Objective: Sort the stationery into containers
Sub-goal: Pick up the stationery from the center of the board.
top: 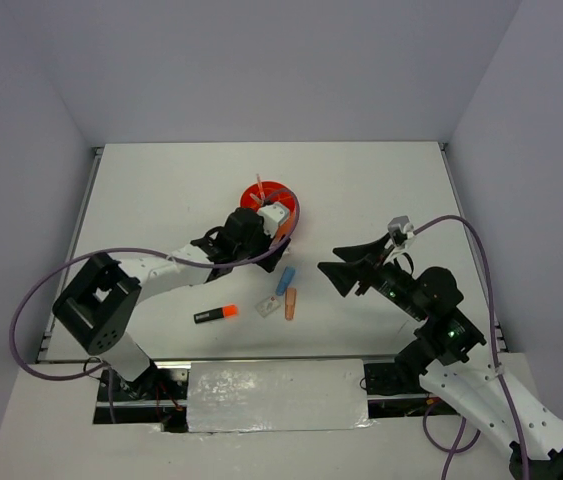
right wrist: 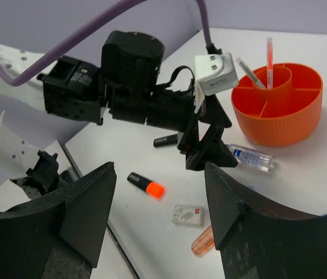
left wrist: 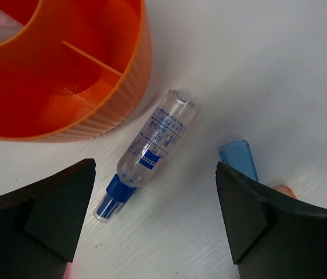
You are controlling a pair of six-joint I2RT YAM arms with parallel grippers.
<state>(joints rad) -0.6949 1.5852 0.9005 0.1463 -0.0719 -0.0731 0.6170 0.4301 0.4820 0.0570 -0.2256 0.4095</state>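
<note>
While the sorting stands at the pick-up step, my left gripper (left wrist: 154,192) hangs with its jaws spread wide and empty. The blue-clear marker (left wrist: 154,148) lies on the table directly beneath and between them, just beside the wall of the orange tub (left wrist: 122,99).

As I judge it, the next move calls for a straight descent, a slight wrist turn to square the jaws across the barrel, and a firm close, since the round barrel may roll.

Count, left to right:
- 1 orange-capped highlighter (top: 216,314)
- 1 white eraser (top: 268,307)
- 1 marker
- 1 blue highlighter (left wrist: 239,157)
- 1 salmon highlighter (left wrist: 282,189)
- 1 tub, with 2 thin pens (right wrist: 269,58) in its centre cup

Farthest right, my right gripper (right wrist: 160,171) is parted and holds nothing, well apart from the tub.
</note>
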